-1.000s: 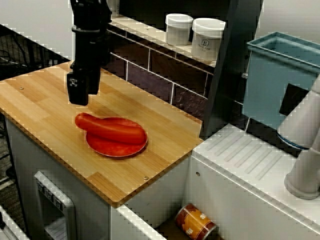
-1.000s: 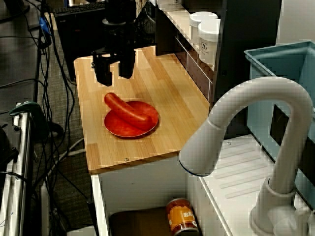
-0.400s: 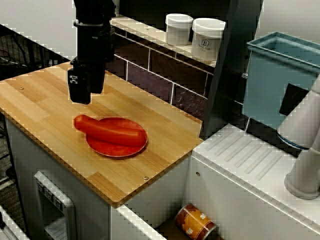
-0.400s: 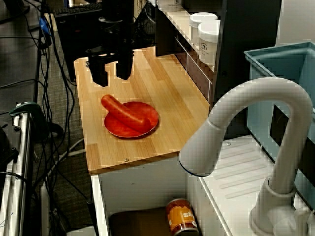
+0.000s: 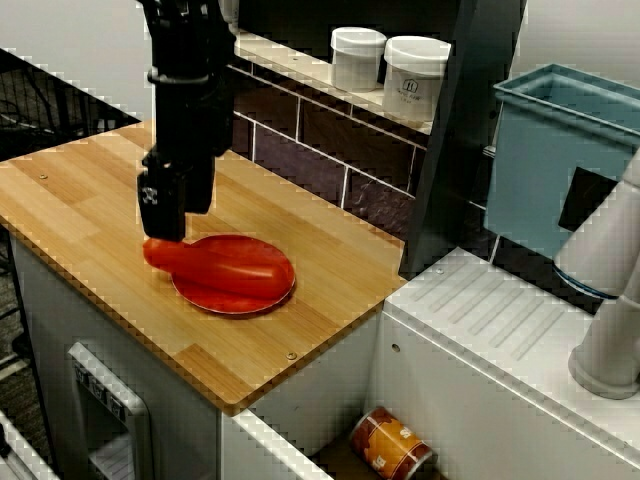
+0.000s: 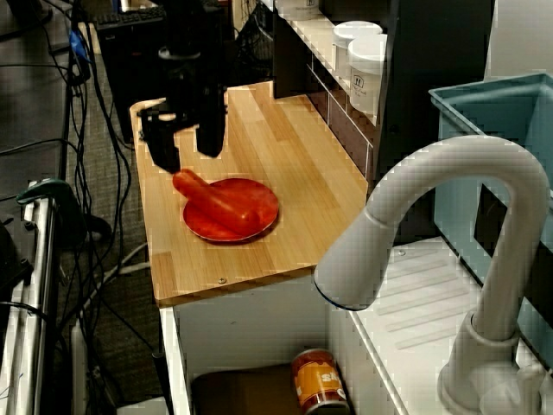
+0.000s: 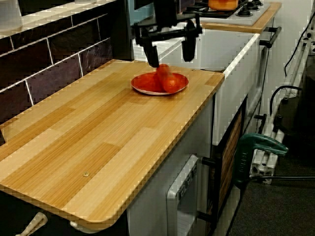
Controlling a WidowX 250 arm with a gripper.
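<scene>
My gripper spread wide, low over near end of red sausage, one finger each side, not pinching (no contact I can see). Sausage lies across red plate on wooden counter, end overhanging rim. Grasp not yet made, nothing lifted

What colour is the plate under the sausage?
Red plate, nearly matching the sausage; clearest in the view facing the tiled wall.
</scene>
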